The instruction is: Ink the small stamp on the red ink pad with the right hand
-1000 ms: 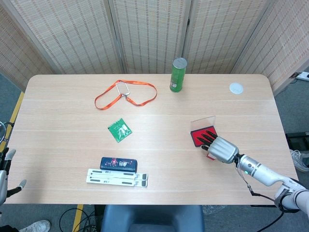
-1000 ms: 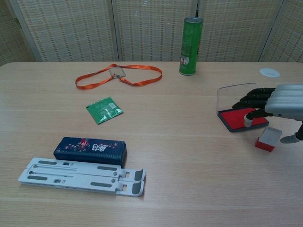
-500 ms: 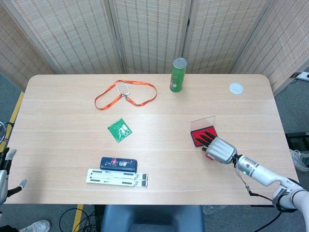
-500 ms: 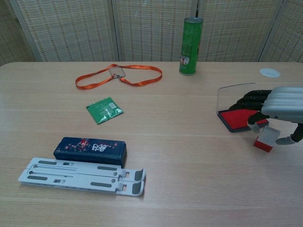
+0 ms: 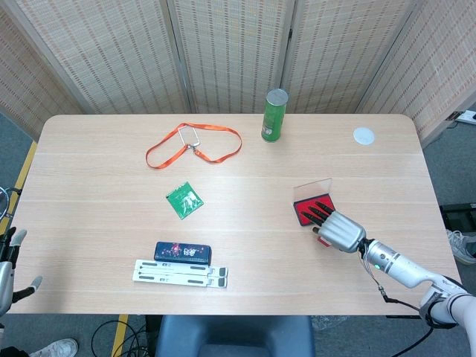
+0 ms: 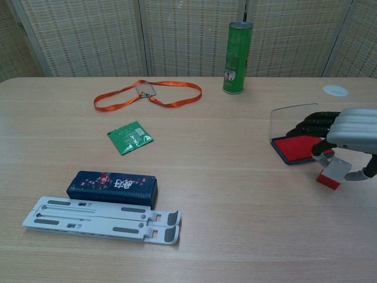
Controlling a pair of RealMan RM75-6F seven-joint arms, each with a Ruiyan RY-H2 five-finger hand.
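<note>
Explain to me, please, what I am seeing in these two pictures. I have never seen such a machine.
This is a robot with two arms, each ending in a mechanical hand; a person steers it remotely. Both pictures come from the robot's own cameras: one looks down from its head, the other looks forward from its chest.

On the wooden table lie an orange lanyard, a green can, a small green packet, a dark box, a white folding stand, a white disc and an open red ink pad.

The right hand is just beside the pad. Its fingers close around a small stamp with a red base, which seems to sit on the table. The left hand waits at the table's edge, holding nothing.
</note>
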